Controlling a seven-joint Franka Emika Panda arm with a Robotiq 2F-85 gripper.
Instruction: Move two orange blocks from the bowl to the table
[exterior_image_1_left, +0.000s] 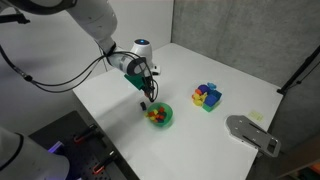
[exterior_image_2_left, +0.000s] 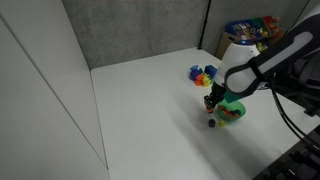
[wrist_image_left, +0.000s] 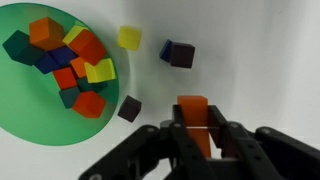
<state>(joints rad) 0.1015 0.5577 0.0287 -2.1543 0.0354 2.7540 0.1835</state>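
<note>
My gripper (wrist_image_left: 193, 128) is shut on an orange block (wrist_image_left: 192, 108) and holds it over the white table (wrist_image_left: 260, 60), just beside the green bowl (wrist_image_left: 40, 150). The bowl holds several cubes, among them orange blocks (wrist_image_left: 45, 32) (wrist_image_left: 90, 104), plus yellow, red and dark ones. In both exterior views the gripper (exterior_image_1_left: 146, 95) (exterior_image_2_left: 212, 102) hangs right next to the bowl (exterior_image_1_left: 166, 120) (exterior_image_2_left: 236, 115). The held block does not touch the table.
A yellow cube (wrist_image_left: 129, 38) and two dark blocks (wrist_image_left: 180, 53) (wrist_image_left: 129, 108) lie on the table near the bowl. A blue-yellow-red cluster of blocks (exterior_image_1_left: 207, 96) (exterior_image_2_left: 202, 75) stands farther off. A grey device (exterior_image_1_left: 250, 132) sits near one table edge.
</note>
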